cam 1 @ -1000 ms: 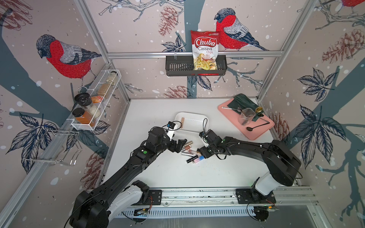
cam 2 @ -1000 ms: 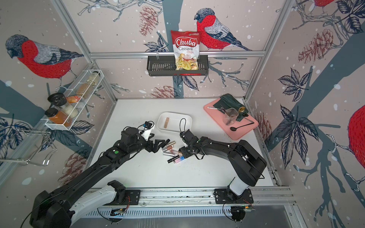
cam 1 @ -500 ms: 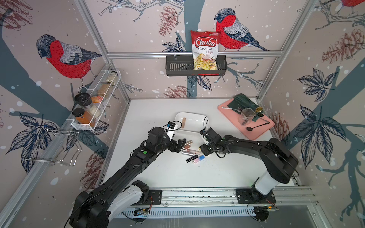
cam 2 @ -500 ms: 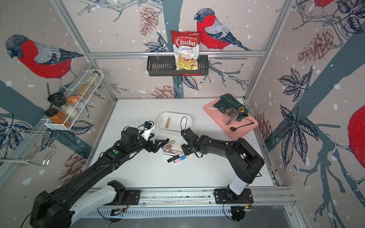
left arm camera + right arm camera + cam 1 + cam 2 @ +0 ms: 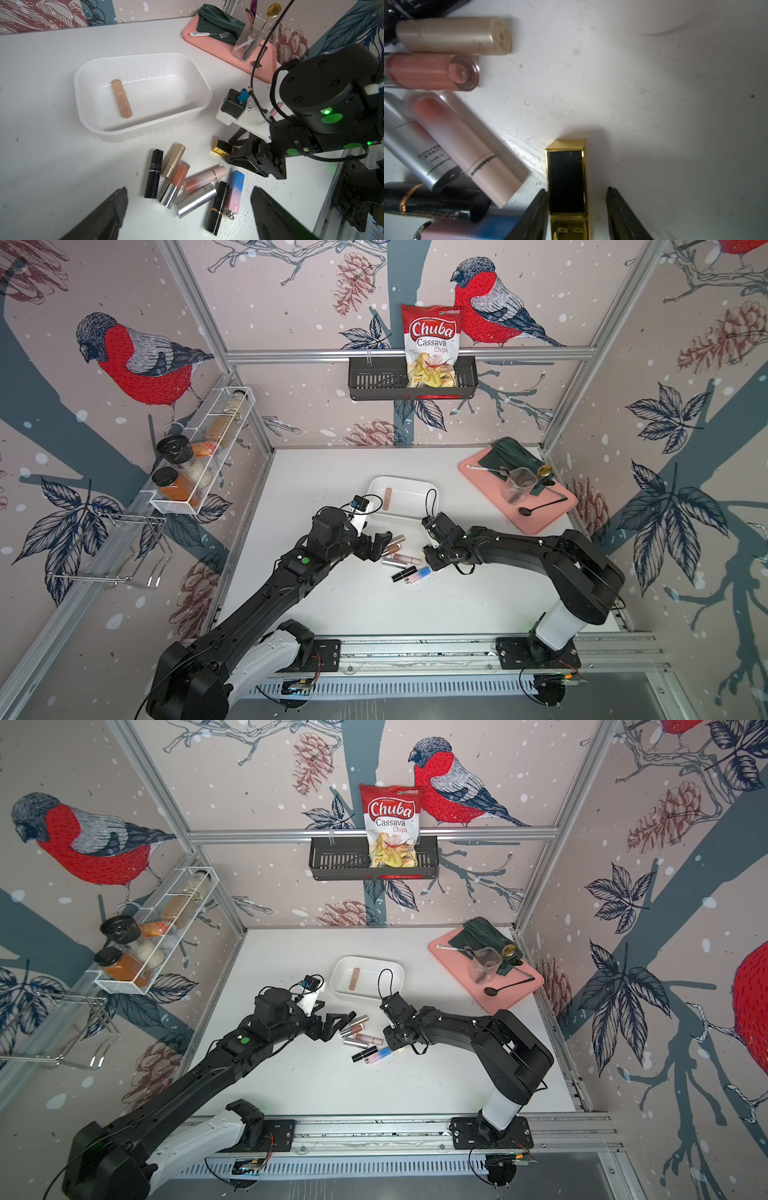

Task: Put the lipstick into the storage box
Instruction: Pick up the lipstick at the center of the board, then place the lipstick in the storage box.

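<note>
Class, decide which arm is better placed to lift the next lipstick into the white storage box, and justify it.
Right. The right gripper has its fingers astride the gold-cased lipstick, which lies apart from the pile, near the storage box. The left gripper stands open beside the pile, around no single tube.

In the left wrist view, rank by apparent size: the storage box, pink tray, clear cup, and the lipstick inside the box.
1. storage box
2. pink tray, though farther away
3. clear cup
4. lipstick
</note>
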`<action>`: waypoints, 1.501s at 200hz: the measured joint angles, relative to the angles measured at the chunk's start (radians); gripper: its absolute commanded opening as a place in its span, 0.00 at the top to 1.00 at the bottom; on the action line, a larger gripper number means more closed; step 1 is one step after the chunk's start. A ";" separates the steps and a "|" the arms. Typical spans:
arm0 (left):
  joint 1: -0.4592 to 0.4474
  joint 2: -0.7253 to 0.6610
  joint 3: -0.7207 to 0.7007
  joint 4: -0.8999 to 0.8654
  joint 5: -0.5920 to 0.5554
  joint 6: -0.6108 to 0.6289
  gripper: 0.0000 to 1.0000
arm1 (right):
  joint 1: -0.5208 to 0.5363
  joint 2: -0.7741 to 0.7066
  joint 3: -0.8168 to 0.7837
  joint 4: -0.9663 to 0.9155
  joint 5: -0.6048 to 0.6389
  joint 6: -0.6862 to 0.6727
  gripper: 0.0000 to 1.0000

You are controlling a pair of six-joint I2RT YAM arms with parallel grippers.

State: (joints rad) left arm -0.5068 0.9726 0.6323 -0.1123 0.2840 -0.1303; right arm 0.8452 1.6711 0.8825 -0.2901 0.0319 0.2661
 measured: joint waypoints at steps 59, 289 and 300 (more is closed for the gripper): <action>0.000 0.000 0.000 0.000 0.000 0.000 0.04 | 0.011 0.000 0.010 -0.011 0.041 0.023 0.72; 0.000 -0.121 -0.008 0.000 -0.130 -0.001 0.04 | -0.264 0.154 0.410 0.238 -0.407 0.342 0.76; 0.000 -0.117 -0.008 0.000 -0.130 0.000 0.04 | -0.263 0.205 0.447 0.246 -0.410 0.345 0.76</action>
State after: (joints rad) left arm -0.5072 0.8558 0.6243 -0.1123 0.1535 -0.1307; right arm 0.5819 1.8759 1.3293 -0.0444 -0.3779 0.6109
